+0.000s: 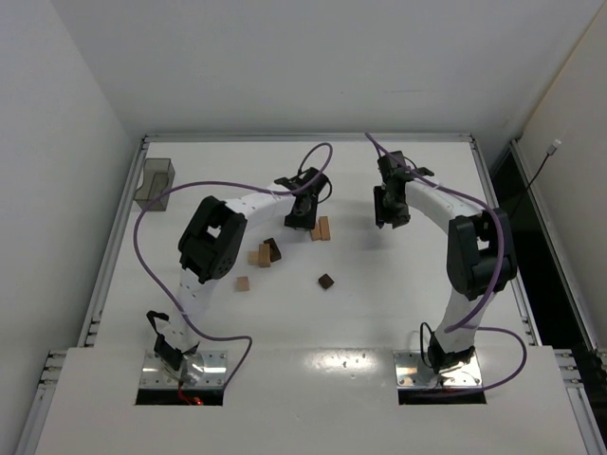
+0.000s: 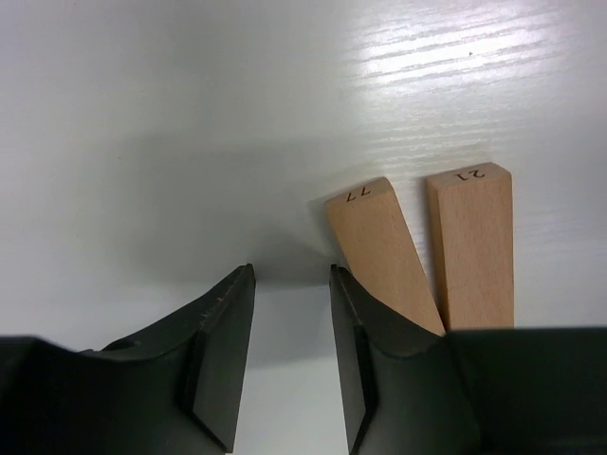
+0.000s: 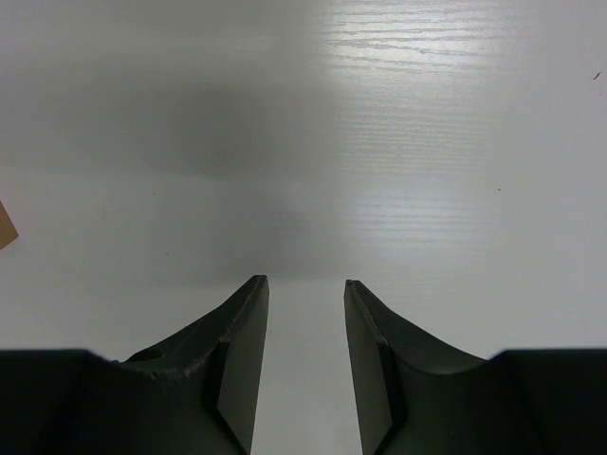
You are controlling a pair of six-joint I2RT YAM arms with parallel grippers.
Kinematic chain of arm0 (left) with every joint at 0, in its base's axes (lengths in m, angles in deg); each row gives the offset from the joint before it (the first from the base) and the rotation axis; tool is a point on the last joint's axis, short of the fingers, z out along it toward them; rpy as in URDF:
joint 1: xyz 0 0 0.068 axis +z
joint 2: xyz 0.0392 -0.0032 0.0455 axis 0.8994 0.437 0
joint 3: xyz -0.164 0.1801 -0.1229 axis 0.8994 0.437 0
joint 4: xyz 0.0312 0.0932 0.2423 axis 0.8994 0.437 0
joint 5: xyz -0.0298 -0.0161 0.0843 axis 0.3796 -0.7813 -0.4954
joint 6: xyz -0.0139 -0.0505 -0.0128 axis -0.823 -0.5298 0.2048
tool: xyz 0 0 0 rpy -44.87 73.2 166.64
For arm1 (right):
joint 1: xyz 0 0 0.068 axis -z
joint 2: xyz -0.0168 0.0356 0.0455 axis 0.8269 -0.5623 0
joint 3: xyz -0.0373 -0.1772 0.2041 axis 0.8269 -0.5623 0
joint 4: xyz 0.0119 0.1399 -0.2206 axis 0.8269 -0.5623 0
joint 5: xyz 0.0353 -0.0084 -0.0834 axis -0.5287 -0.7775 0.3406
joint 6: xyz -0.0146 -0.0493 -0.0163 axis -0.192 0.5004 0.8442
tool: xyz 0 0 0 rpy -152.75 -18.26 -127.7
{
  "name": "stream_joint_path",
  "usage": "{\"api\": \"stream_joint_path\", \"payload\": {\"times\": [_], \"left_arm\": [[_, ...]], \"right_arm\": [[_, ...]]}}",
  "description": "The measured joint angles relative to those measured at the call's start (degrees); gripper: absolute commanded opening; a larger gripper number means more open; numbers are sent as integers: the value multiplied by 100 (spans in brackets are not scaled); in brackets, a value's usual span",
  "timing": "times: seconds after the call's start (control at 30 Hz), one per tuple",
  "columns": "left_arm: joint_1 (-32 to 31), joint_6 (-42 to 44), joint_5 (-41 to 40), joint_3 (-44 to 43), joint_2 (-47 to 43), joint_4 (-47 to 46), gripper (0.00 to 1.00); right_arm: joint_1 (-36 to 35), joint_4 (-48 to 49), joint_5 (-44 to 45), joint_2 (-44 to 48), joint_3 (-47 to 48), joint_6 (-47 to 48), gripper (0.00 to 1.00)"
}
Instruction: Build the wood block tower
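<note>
White table (image 1: pixel 398 313), white walls, one grey bin (image 1: pixel 155 183). Two tan bars (image 2: pixel 379 251), one tan cube (image 1: pixel 243 282), one dark cube (image 1: pixel 326 281), one mixed cluster (image 1: pixel 266 253) — left gripper (image 2: pixel 290 275) and right gripper (image 3: pixel 305 282) both slightly parted, empty.

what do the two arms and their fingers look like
Both the left arm and right arm have white links with bulky black joint housings, and a purple cable loops along each. The fingers are dark, smooth, tapering wedges; no markings show on them.
</note>
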Motion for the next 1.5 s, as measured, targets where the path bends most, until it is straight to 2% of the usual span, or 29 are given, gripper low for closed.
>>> {"api": "stream_joint_path", "payload": {"times": [0.27,1.03,1.2,1.3,1.47,1.5], "left_arm": [[2,2,-79,-179,109,17,45],[2,-109,-61,-46,63,-164,43],[0,-122,-13,-46,61,-181,54],[0,-127,35,-46,57,-190,55],[0,-133,42,-46,52,-190,55],[0,-142,9,-46,52,-188,49]], "right_arm": [[0,0,-17,0,0,0,35],[0,0,-59,0,0,-11,35],[0,0,-59,0,-17,-15,35],[0,0,-59,0,-31,-15,35],[0,-2,-61,0,-44,-17,35],[0,-2,-59,-2,-46,-15,35]]}}
